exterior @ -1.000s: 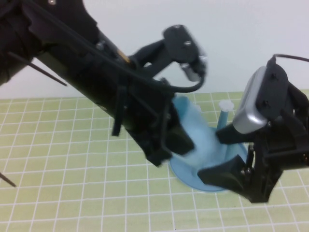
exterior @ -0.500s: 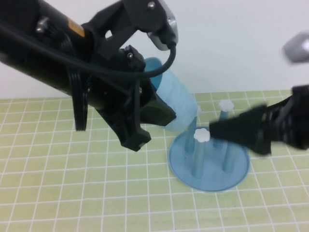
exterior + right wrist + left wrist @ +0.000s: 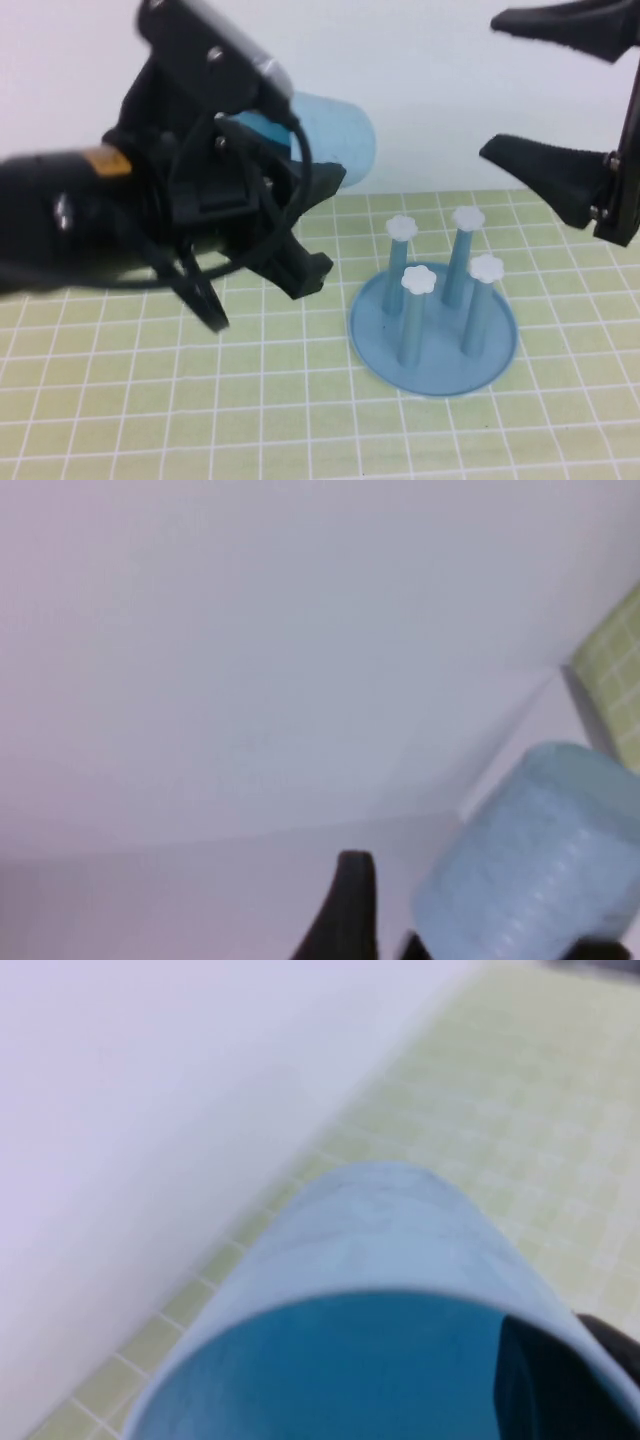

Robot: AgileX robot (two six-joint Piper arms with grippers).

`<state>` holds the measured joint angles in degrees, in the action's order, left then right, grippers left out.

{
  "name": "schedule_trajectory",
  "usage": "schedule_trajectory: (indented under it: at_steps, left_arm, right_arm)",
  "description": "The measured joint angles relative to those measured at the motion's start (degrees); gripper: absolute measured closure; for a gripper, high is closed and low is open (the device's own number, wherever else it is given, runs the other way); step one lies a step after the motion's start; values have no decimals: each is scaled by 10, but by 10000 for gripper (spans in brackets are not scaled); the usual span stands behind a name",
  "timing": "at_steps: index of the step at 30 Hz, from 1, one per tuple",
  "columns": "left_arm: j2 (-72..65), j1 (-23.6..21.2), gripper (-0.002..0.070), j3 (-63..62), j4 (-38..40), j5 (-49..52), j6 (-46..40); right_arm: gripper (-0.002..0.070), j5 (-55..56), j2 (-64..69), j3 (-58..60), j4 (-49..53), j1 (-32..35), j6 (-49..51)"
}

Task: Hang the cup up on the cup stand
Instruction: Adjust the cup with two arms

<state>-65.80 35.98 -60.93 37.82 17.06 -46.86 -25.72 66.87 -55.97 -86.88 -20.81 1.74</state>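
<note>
Between the left gripper's [image 3: 262,215] clenched jaws sits the cup [image 3: 322,140], grasped at its mouth end and lifted clear of the mat [image 3: 120,400]. It lies nearly on its side, its closed base pointing away from the jaws toward the right and the white wall [image 3: 450,80]. The left wrist view looks straight along it: the deep blue inside of the mouth fills the near edge, with one dark finger [image 3: 560,1380] pressed against the rim. Below and to the right of these jaws, well apart from the cup, the stand [image 3: 434,340] rests on the green grid mat, its four posts upright and each white flower cap bare.

The right gripper [image 3: 560,100] hangs high at the right edge, above and beyond the stand, its jaws released and spread wide with nothing between them. From its wrist view the pale cup shows off to one side of a dark fingertip [image 3: 345,905], not touching it.
</note>
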Motion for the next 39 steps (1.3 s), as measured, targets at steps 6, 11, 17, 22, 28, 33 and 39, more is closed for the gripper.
schedule_trajectory:
  at_steps: [6, 11, 17, 22, 28, 33, 39]
  left_arm:
    - [0, 91, 674, 57, 4, -106, -12]
    - [-20, 155, 675, 58, 2, -188, -27]
    - [-69, 188, 675, 57, 2, -209, -34]
    - [-97, 223, 674, 56, 6, -260, -34]
    - [-99, 240, 674, 56, -11, -282, -41]
    - [-99, 239, 674, 56, 0, -281, -43]
    - [-96, 239, 602, 56, 11, -280, -44]
  right_arm:
    - [-17, 19, 20, 28, -83, 0, 5]
    - [-17, 17, 27, 83, -104, 0, -3]
    - [-17, 8, 28, 109, -106, 0, 3]
    - [-18, 6, 31, 113, -104, 1, 7]
    - [-18, -8, 31, 113, -105, 1, 7]
    - [12, -9, 31, 113, -105, 1, 7]
    - [113, -9, 31, 114, -105, 1, 5]
